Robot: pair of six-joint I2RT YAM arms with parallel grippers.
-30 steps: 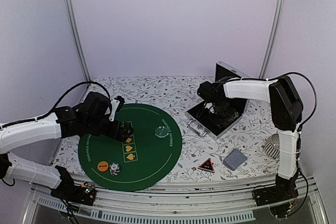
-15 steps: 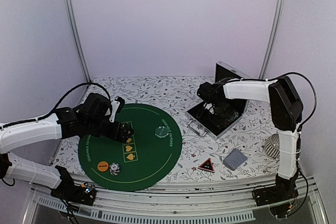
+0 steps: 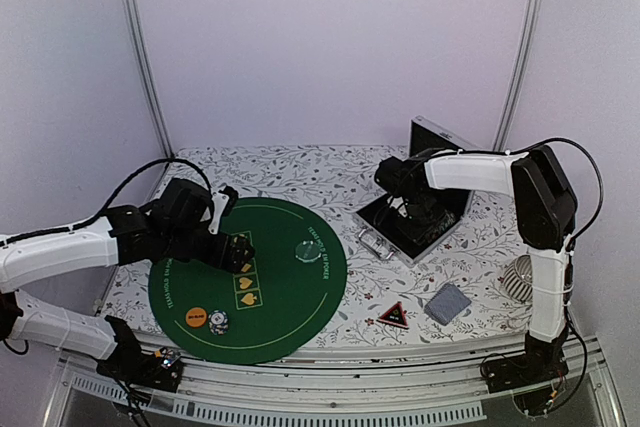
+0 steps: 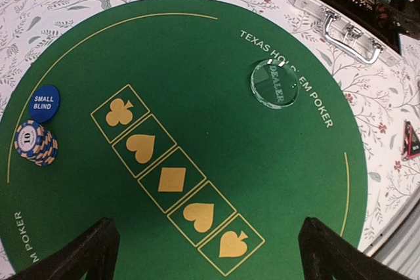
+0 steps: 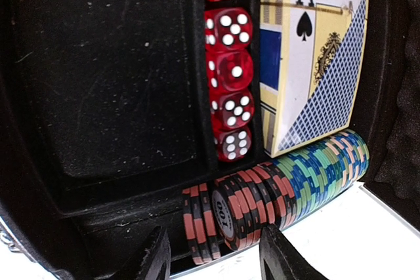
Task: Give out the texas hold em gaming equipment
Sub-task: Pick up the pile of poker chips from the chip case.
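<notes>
From the top view, a round green mat [image 3: 285, 307] lies on the flower-patterned worktop [image 3: 300, 172]. On it sit a clear disc [image 3: 305, 249] near the right edge, and an orange disc [image 3: 196, 316] just beside a small stack of striped poker chips [image 3: 218, 322] at the near edge. The left gripper [image 3: 238, 252] hovers over the mat's left half. To the right of the mat lie a red-black triangle token [image 3: 393, 315] and grey-blue-backed playing cards [image 3: 448, 303], with a white ribbed cup [image 3: 518, 277] further right. The right gripper [image 3: 415, 212] reaches down into an open case [image 3: 372, 219].

In the left wrist view, the left gripper [image 4: 207, 227] stands wide and empty above the printed suit boxes. The clear disc [image 4: 275, 83] reads DEALER. Another chip stack [image 4: 36, 143] sits beside a blue disc marked SMALL BLIND.

In the right wrist view, the right gripper [image 5: 213, 250] is about half spread, its fingers [image 5: 154, 257] straddling the black-and-red end of a row of chips [image 5: 295, 175] lying on edge in the case. Contact with them cannot be judged. Beside the row are five red dice [image 5: 226, 63] and a card box [image 5: 315, 63] showing an ace of spades.
</notes>
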